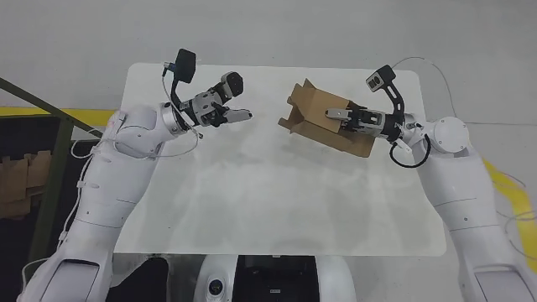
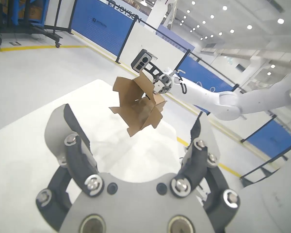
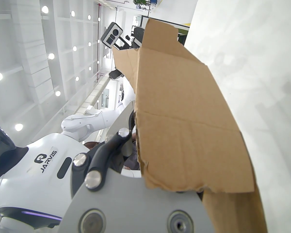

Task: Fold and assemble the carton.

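**Top view: right gripper [image 1: 339, 115] holds brown corrugated cardboard carton [image 1: 323, 119] over white rectangular table [image 1: 277, 205]; left gripper [image 1: 241, 117] empty**

Left wrist view, nearest first: left gripper [image 2: 133, 111] has its black-padded fingers [image 2: 74, 128] spread wide with nothing between them. It hangs above the table [image 2: 26, 161] and faces across it toward the other arm.

Next out, the carton [image 2: 138, 105] is partly opened into a tube. The end flaps are splayed outward and not folded in, and the open end faces the left gripper. The carton looks lifted off the tabletop, with its lowest flap hanging free. From the top it sits over the right half of the table, toward the far edge, well apart from the left gripper.

Behind the carton, the right gripper [image 2: 160, 88] grips it from the far side, fingers closed on a panel edge. From the top, one finger lies over the upper panel. Right wrist view: a carton [image 3: 184, 127] panel runs straight out from the gripper base. It has a ragged edge at the base and covers most of the fingers. The table [image 3: 247, 49] is beyond it.

Farthest in the left wrist view: yellow floor line [image 2: 38, 47] and blue partition panels [image 2: 99, 25].
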`<state>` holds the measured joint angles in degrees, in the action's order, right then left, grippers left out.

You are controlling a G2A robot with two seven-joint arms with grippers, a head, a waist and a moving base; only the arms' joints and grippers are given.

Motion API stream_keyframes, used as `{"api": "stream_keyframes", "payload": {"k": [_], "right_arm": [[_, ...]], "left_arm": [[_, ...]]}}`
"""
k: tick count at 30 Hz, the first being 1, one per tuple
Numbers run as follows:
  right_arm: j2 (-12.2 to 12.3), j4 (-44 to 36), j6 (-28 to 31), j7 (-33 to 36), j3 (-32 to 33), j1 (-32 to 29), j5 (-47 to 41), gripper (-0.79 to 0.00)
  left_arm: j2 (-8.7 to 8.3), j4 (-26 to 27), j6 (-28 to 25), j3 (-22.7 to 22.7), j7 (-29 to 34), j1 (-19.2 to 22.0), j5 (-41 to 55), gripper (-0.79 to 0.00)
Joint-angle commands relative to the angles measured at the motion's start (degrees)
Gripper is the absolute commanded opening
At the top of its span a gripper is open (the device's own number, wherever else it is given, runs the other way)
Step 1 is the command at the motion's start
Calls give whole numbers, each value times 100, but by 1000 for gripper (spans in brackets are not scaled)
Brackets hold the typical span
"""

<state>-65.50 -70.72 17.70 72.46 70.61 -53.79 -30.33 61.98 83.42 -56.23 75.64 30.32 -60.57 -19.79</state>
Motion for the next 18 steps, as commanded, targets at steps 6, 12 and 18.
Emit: {"api": "stream_keyframes", "payload": {"k": [6, 12, 18], "right_arm": [[0, 0, 0, 0, 0, 0, 0, -785], [0, 0, 0, 0, 0, 0, 0, -785], [0, 0, 0, 0, 0, 0, 0, -785]], "left_arm": [[193, -846, -177, -432, -2363, 296, -2600, 0], [94, -1104, -177, -957, -4172, 452, -4371, 0], [-92, -1511, -177, -1296, -6298, 577, -6418, 0]]}}
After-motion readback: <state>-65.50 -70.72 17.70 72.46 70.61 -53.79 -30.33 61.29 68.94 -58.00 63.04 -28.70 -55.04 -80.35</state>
